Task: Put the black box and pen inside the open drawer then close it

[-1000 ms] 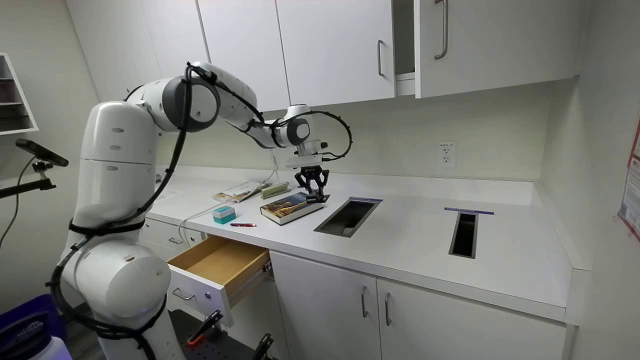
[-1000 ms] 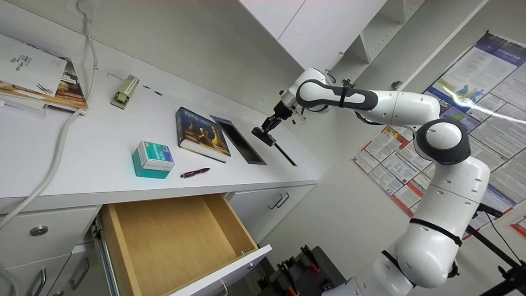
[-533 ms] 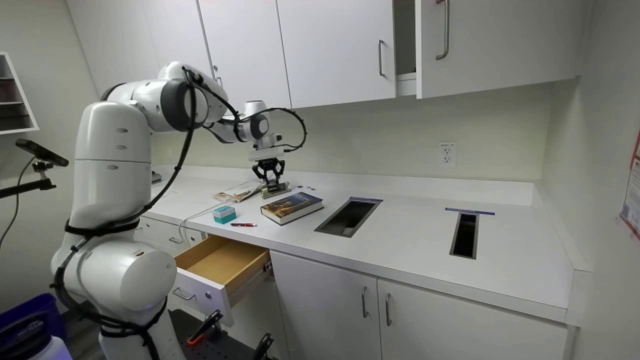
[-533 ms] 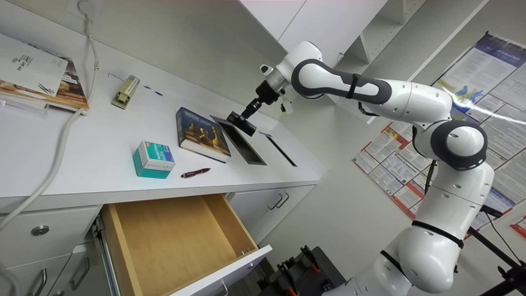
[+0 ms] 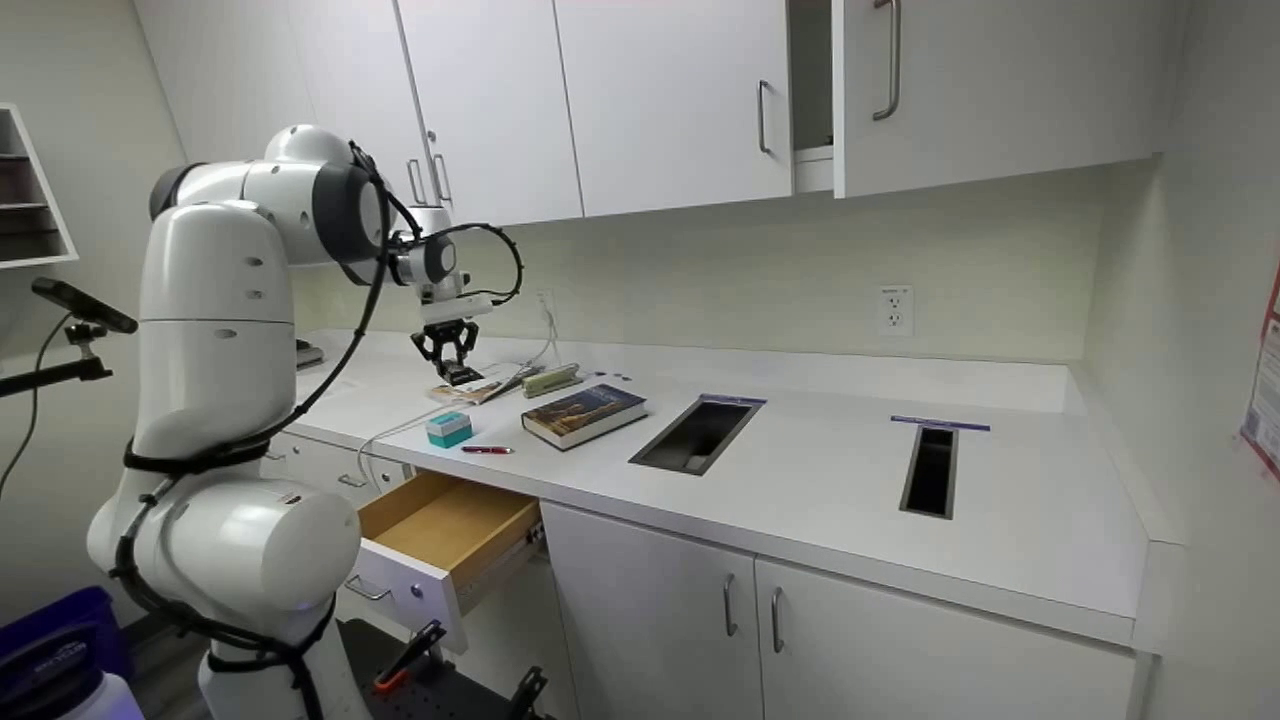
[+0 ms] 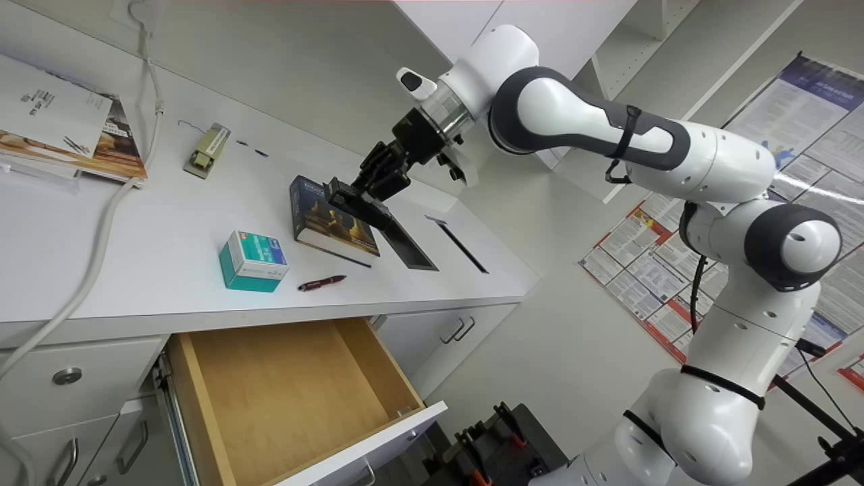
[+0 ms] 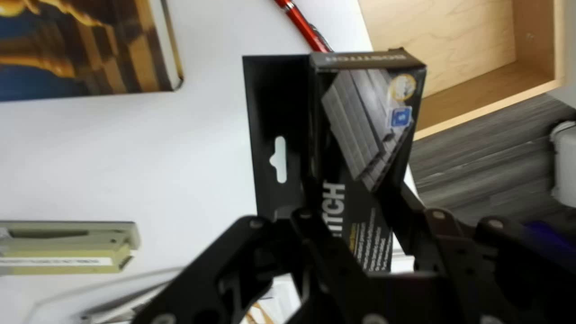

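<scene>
My gripper (image 5: 457,358) is shut on the black box (image 5: 461,374), holding it above the worktop. In an exterior view the gripper (image 6: 379,177) and the black box (image 6: 359,205) appear in front of the book. In the wrist view the black box (image 7: 360,117), with white lettering and a hanging tab, sits between the fingers (image 7: 353,193). The red pen (image 5: 487,450) lies on the worktop near its front edge; it also shows in both other views (image 6: 322,283) (image 7: 306,27). The drawer (image 6: 283,398) is pulled open below that edge, its visible wooden floor bare (image 5: 440,530) (image 7: 441,40).
A thick book (image 5: 584,415) lies beside the pen. A small teal-and-white box (image 6: 254,262) stands on the pen's other side. A green stapler (image 6: 206,150), papers (image 6: 67,128) and a white cable (image 6: 101,236) lie farther along. The worktop has black cut-outs (image 5: 697,437) (image 5: 929,470).
The gripper, still holding the black box, has moved from beyond the book, past the stapler, to over the papers' side in an exterior view. The pen, book and drawer have not moved.
</scene>
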`<state>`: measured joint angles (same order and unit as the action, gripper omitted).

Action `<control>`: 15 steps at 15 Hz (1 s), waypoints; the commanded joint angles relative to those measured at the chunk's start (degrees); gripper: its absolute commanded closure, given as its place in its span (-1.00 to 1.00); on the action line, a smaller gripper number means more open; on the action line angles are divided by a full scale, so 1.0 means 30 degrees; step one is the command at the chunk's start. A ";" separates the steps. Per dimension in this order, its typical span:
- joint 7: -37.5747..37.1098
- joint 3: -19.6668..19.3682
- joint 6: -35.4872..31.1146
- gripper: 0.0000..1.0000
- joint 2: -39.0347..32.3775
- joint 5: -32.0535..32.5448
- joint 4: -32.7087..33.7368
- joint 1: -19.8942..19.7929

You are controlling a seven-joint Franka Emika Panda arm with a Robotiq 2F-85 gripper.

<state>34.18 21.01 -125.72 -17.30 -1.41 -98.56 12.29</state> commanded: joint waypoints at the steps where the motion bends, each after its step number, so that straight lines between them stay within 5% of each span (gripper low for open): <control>1: 0.1032 -0.0012 -0.0003 0.66 0.0148 -0.0582 -0.0168 0.0287; 2: 0.1274 0.0052 -0.0021 0.16 0.0245 -0.0750 -0.0304 0.0372; 7: 0.1232 -0.0141 -0.0024 0.16 0.0062 -0.0720 -0.0294 0.0369; 8: 0.1034 -0.0174 0.0074 0.66 0.0037 -0.0517 -0.0300 0.0476; 15: -0.0234 0.1083 -0.2785 0.66 0.1561 -0.0149 -0.5139 0.2522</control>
<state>37.18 23.35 -128.34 -16.52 -2.89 -105.80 17.28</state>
